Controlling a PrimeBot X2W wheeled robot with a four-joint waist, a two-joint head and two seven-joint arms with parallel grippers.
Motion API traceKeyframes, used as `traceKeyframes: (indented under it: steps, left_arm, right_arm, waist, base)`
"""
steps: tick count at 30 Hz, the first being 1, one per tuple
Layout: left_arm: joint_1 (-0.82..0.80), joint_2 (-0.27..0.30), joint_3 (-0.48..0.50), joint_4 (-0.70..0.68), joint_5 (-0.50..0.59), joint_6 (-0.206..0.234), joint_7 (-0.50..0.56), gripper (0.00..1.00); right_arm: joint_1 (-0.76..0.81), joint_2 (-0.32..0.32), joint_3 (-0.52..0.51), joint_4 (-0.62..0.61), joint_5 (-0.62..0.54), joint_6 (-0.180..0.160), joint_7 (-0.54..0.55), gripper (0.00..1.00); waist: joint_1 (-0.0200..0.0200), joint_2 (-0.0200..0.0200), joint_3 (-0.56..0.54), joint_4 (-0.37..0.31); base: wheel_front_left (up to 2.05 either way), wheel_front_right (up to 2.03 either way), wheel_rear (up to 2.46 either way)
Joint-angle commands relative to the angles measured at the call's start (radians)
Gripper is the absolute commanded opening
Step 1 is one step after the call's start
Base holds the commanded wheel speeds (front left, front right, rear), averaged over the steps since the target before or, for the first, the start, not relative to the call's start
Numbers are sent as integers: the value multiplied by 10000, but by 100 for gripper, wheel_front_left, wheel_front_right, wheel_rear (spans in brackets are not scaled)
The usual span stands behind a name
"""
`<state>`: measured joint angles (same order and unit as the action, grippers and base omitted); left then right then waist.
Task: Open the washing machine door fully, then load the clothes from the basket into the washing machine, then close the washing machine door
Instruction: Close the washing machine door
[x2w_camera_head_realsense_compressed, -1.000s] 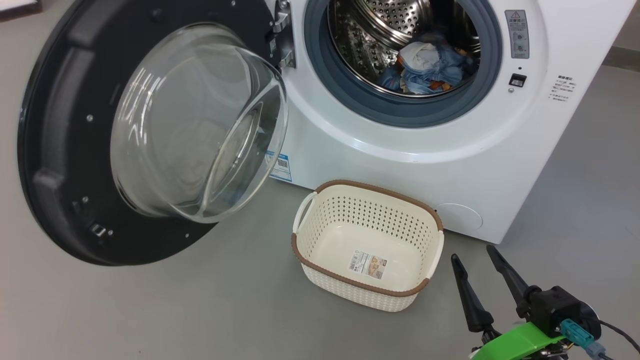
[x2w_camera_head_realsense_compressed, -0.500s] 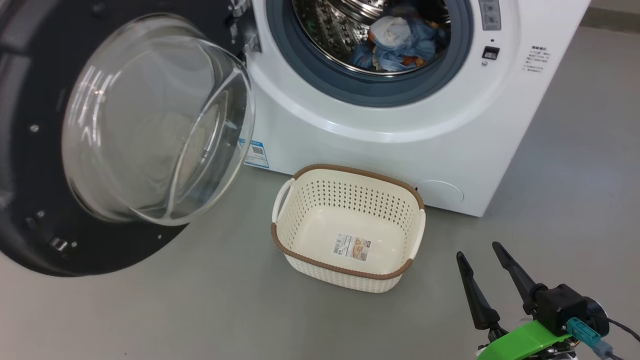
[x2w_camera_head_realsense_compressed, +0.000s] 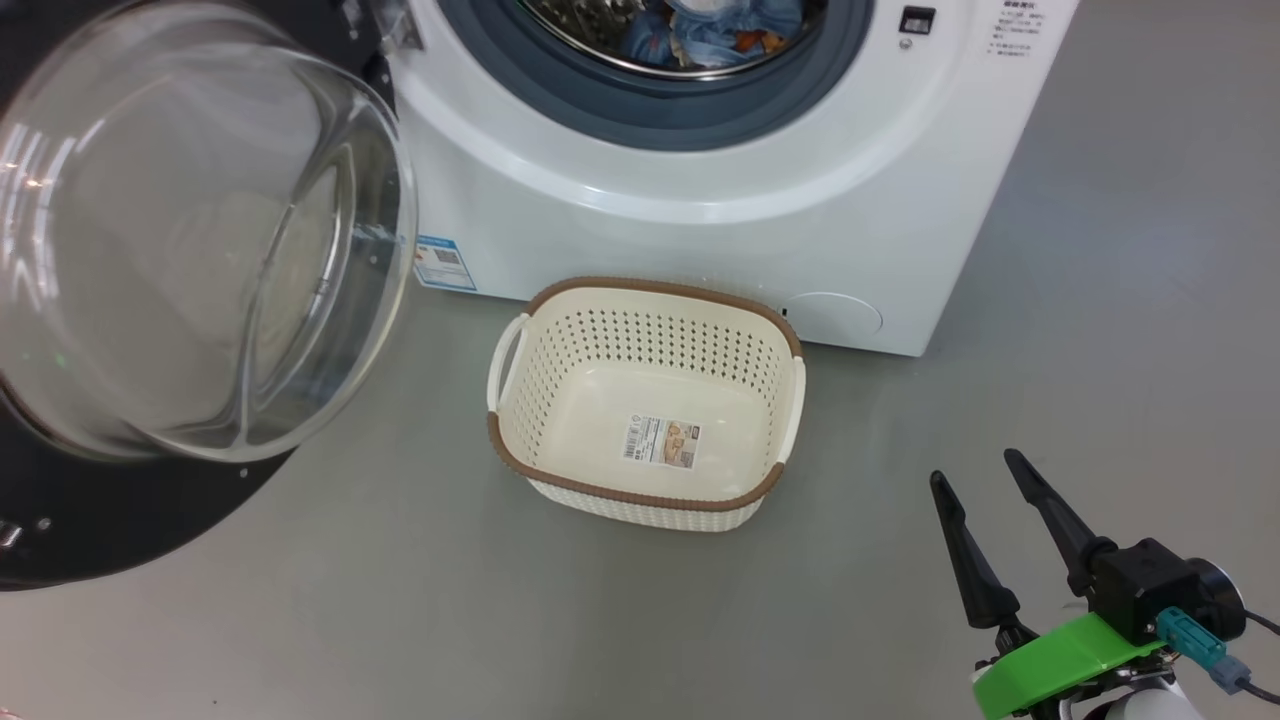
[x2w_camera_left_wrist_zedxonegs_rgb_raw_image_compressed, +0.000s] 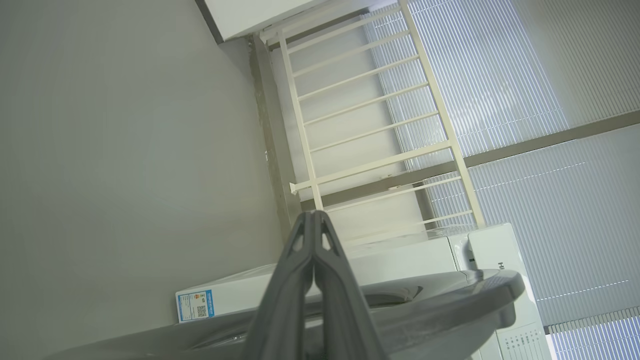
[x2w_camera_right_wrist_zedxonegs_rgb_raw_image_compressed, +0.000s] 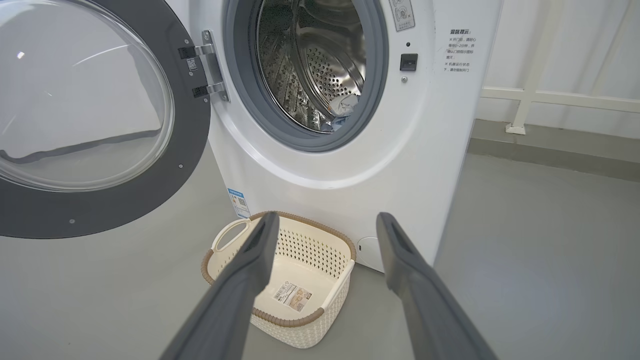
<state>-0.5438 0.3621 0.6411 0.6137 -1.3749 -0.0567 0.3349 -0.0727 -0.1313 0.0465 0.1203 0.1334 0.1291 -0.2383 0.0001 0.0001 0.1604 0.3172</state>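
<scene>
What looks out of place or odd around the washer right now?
Nothing stands out. The basket sits upright and empty on the floor, the clothes lie inside the washing machine, and the washing machine door hangs wide open.

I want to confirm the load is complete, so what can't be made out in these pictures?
clothes: head view's top edge cuts off the drum; right wrist view, gasket hides most.
washing machine door: cut by head view's left edge.
basket label: too small to read.
</scene>
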Motion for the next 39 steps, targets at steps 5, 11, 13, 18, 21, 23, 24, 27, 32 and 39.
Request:
traceKeyframes:
  steps: [5, 11, 13, 18, 21, 23, 24, 27, 32, 39]
  left_arm:
    - [-206, 464, 137, -181, -197, -99, 331, 0]
    - [-33, 290, -24, -303, -514, -113, 1142, 0]
    - [67, 206, -79, -416, -697, -101, 1552, 0]
    - [350, 47, -240, -796, -1082, -66, 2513, 0]
    - [581, -143, -312, -1195, -1484, 18, 3267, 0]
    - [771, -278, -384, -1531, -1775, 105, 3833, 0]
    - [878, -360, -433, -1731, -1929, 155, 4135, 0]
    - [1222, -591, -524, -2404, -2364, 353, 4904, 0]
    - [1847, -1035, -743, -3572, -2871, 640, 5851, 0]
    - [2711, -1890, -1353, -5161, -3252, 908, 6746, 0]
  right_arm:
    - [-329, -129, 173, -391, 94, 16, 36, 100]
    - [-332, -133, 165, -394, 136, 16, 57, 100]
    - [-329, -126, 169, -362, 159, 16, 56, 100]
    - [-323, -75, 202, -305, 183, 16, 60, 100]
    - [-319, -56, 229, -244, 228, 16, 57, 100]
    - [-313, -40, 253, -207, 248, 16, 54, 100]
    - [-311, -32, 262, -190, 258, 16, 53, 100]
    - [-331, -8, 296, -139, 288, 16, 46, 100]
    - [-344, 44, 345, -72, 370, 16, 8, 100]
    - [-370, 106, 330, 75, 501, 16, -59, 100]
  waist:
    - [-1, -1, 331, -264]
    - [-1, -1, 404, -266]
    - [-1, -1, 401, -242]
    - [-1, -1, 371, -183]
    - [-1, -1, 329, -129]
    - [-1, -1, 291, -104]
    - [-1, -1, 275, -96]
    - [-1, -1, 253, -98]
    - [-1, -1, 248, -208]
    - [-1, -1, 245, -523]
  base:
    - [0, 0, 0]
    - [0, 0, 0]
    - [0, 0, 0]
    - [0, 0, 0]
    - [0, 0, 0]
    - [0, 0, 0]
    - [0, 0, 0]
    - [0, 0, 0]
    - [0, 0, 0]
    - [0, 0, 0]
